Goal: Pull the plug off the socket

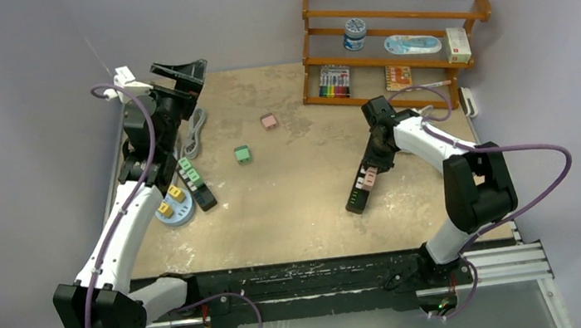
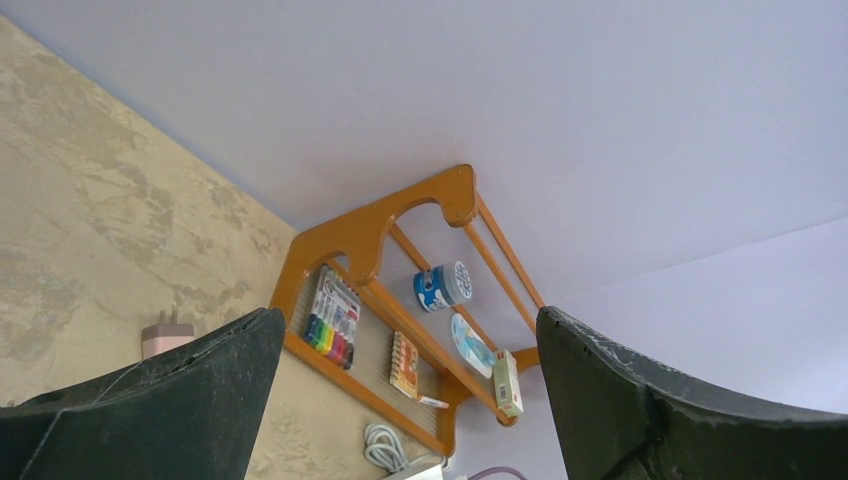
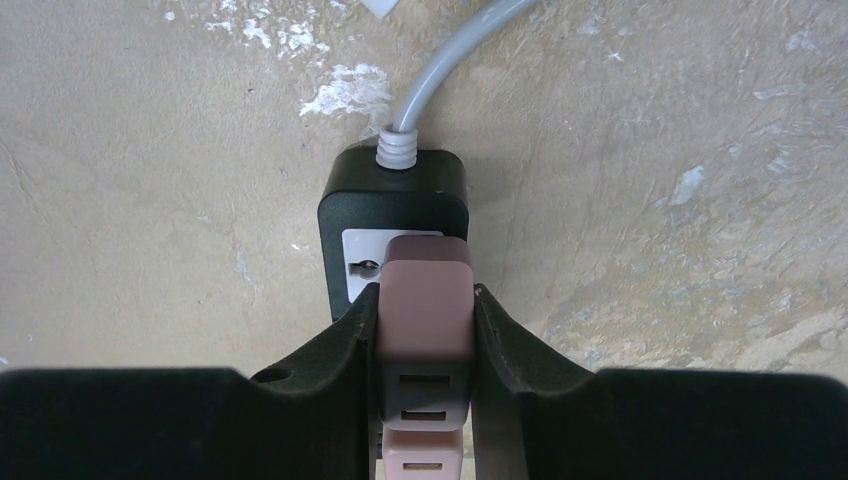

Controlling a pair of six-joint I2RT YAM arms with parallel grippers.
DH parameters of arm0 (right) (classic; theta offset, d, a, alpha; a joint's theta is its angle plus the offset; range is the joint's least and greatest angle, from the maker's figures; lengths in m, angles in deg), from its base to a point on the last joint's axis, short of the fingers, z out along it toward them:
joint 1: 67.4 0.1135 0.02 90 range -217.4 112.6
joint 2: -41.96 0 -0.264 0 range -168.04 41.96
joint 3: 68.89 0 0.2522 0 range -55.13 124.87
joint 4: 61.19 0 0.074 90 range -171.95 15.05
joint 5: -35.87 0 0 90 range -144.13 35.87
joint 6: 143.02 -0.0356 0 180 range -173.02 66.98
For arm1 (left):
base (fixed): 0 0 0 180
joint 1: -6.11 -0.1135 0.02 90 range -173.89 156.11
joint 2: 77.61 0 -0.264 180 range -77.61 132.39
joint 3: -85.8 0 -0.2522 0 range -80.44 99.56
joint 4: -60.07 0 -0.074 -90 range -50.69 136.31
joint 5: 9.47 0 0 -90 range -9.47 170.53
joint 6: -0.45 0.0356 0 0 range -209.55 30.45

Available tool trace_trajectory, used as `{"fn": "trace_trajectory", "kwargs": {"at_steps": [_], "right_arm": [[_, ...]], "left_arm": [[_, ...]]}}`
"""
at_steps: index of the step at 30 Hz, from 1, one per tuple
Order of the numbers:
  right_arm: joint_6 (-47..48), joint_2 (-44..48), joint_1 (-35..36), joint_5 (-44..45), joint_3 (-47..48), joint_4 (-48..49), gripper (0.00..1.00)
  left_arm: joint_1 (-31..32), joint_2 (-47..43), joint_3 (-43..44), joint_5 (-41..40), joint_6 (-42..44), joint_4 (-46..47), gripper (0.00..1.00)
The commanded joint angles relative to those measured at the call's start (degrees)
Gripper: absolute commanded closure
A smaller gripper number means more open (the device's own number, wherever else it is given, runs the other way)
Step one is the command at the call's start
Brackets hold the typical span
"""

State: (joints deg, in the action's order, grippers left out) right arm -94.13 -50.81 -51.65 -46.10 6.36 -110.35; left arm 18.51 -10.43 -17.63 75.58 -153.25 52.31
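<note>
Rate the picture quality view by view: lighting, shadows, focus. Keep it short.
Top external: soft, even light, darker corners, only faint shadows on the table. Left wrist: the wooden shelf is sharp; the open left gripper frames it in dark, low-detail black. Right wrist: the pink plug and power strip are in focus, no glare; the right gripper clamped on the plug is nearly featureless black.

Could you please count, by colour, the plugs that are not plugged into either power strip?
green plug: 1
pink plug: 1
yellow plugs: 2, both on the blue dish
Total: 4
</note>
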Motion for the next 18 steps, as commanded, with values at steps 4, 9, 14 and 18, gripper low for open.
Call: {"fn": "trace_trajectory", "kwargs": {"at_steps": [4,9,14,18], "right_arm": [[-0.2,-0.6,1.0,-3.4,-0.4,2.5,1.0],[-0.1,-1.1,1.4,-4.2,-0.6,3.2,1.0],[-0.2,-1.4,1.8,-4.8,-0.7,3.7,1.0],[-0.1,-1.5,2.2,-5.0,-0.6,3.7,1.0]], "left_arm": [[0.0,-3.4,-0.9,-3.4,1.2,2.0,0.03],[0.1,-5.2,-1.5,-5.1,2.3,1.9,0.03],[0.1,-4.5,-1.1,-5.0,1.6,2.1,0.03],[0.1,-4.2,-0.6,-5.6,2.0,0.9,0.03]]}}
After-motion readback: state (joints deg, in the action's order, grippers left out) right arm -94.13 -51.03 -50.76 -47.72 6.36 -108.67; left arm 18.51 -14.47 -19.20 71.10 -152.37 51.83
